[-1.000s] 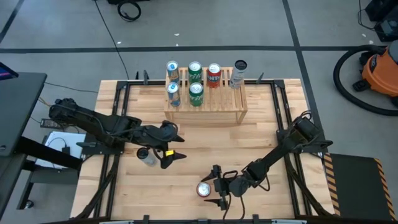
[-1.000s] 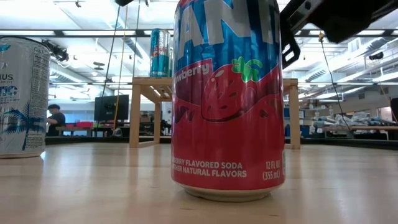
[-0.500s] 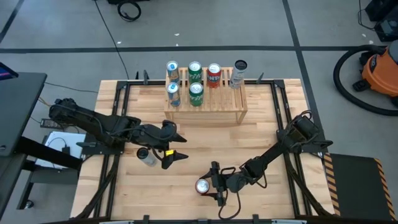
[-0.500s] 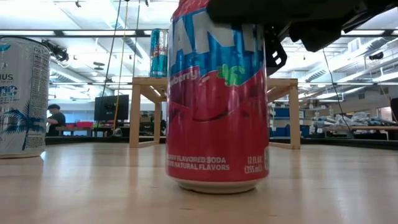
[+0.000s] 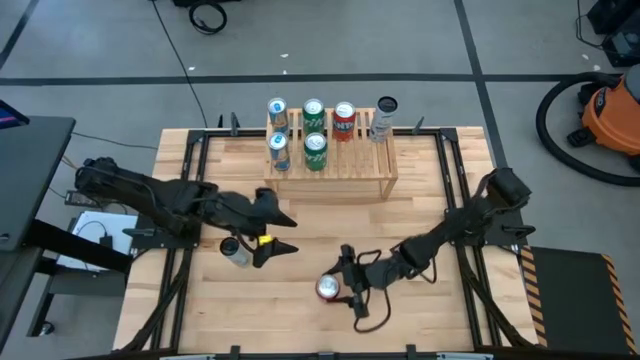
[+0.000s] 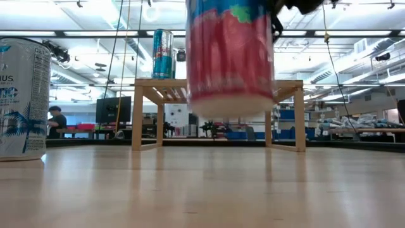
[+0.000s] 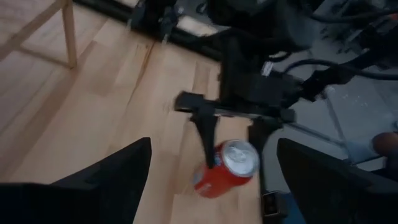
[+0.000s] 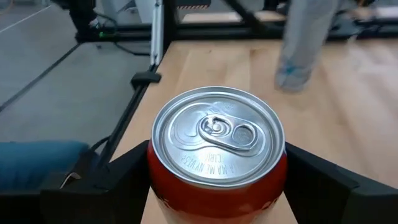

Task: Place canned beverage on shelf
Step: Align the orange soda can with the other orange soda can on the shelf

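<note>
In the low view the red can [image 6: 230, 60] is blurred, its top cut off by the edge.

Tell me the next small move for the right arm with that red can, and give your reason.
Probably keep lifting, then carry it toward the shelf. The right gripper is closed on the red can, which the low view shows already clear of the table. The shelf's front row looks open beside the green can.

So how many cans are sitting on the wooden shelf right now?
6. On the shelf: four across the back step, blue, green, red, silver; two on the front step, blue and green. None looks hidden.
</note>
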Robot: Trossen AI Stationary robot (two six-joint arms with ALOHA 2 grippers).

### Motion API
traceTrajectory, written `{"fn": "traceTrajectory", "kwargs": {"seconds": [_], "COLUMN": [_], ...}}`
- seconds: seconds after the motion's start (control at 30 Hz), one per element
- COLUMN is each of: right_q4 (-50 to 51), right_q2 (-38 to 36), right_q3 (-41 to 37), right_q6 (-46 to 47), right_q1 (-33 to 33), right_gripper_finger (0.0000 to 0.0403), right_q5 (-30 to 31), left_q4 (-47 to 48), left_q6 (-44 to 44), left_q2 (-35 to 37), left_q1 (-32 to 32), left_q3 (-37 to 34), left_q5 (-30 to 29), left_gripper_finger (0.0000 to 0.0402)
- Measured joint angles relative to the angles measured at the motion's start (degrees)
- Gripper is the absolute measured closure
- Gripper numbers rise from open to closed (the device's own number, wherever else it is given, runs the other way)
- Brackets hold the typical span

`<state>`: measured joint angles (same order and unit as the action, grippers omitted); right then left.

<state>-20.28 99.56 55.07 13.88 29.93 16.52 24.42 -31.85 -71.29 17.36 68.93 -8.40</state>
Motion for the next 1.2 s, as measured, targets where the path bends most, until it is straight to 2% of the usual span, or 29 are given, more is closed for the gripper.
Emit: {"fn": "traceTrajectory", "kwargs": {"seconds": [0.37,0.6,0.8,1.2], "right_q4": [17.8,24.9,25.0,25.0], "right_q2": [-18.3,-27.8,-30.9,-30.6], "right_q3": [0.0,0.1,0.1,0.1], "right_q6": [-7.3,-11.6,-15.4,-18.5], "right_q1": [-11.6,-21.4,-29.6,-43.5], "right_gripper_finger": [0.0096,0.0092,0.0091,0.0091], "right_q5": [-1.2,-1.7,-6.6,-15.8], "left_q4": [0.2,1.9,7.5,8.6], "left_q6": [4.4,5.6,7.0,8.8], "left_q2": [8.3,11.8,15.0,17.0], "left_q1": [-3.7,-4.0,-5.9,-7.6], "left_q3": [0.1,0.1,0.0,0.0], "left_q5": [5.5,5.8,5.8,5.7], "left_gripper_finger": [0.0054,0.0054,0.0054,0.0054]}}
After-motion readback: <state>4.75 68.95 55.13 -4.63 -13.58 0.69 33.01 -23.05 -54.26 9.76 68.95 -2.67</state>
